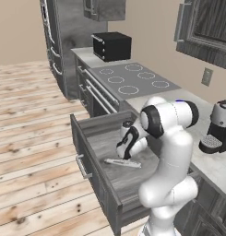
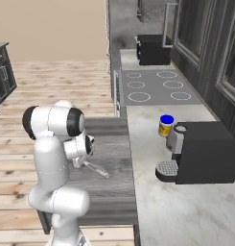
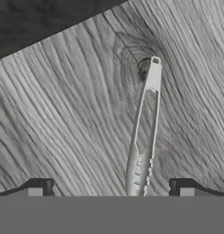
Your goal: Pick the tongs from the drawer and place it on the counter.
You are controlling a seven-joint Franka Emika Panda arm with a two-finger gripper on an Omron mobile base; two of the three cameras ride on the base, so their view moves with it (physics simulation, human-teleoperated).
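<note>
Directly above the tongs (image 3: pixel 145 137) in the drawer (image 1: pixel 93 152), the gripper (image 3: pixel 111 187) hangs wide, holding nothing.

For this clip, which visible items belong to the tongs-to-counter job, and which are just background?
Job items: tongs lying in the open drawer; counter; open claw above the tongs.

Background: coffee machine, blue-lidded jar, stovetop, black microwave.
</note>
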